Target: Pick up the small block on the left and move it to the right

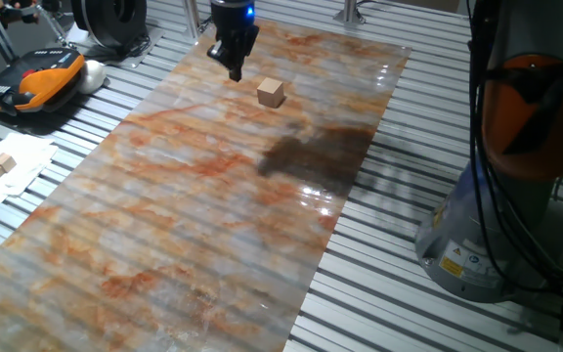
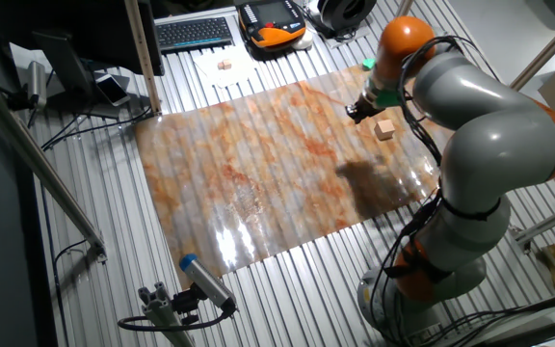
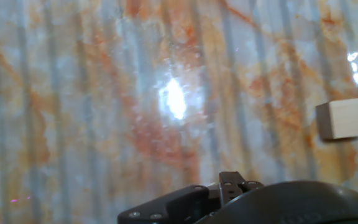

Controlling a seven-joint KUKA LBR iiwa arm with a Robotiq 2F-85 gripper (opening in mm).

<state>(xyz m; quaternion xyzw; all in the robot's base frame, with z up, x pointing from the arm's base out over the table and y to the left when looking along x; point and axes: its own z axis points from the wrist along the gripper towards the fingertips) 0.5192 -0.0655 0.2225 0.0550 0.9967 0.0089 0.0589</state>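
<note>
The small block (image 1: 271,93) is a plain light-tan wooden cube lying on the marbled sheet (image 1: 184,205) near its far end. My gripper (image 1: 235,72) hovers just left of and in front of the block, apart from it, its fingers drawn together to a point with nothing between them. From the other fixed view the gripper (image 2: 356,112) hangs up and left of the block (image 2: 384,129). In the hand view the block (image 3: 345,117) lies at the right edge, well off the line of the closed fingertips (image 3: 232,182).
Two smaller tan cubes (image 1: 3,163) rest on white paper left of the sheet. An orange and black pendant (image 1: 32,78) lies at the far left, and a keyboard (image 2: 194,32) beside it. The arm's base (image 1: 516,196) stands to the right on the slatted table.
</note>
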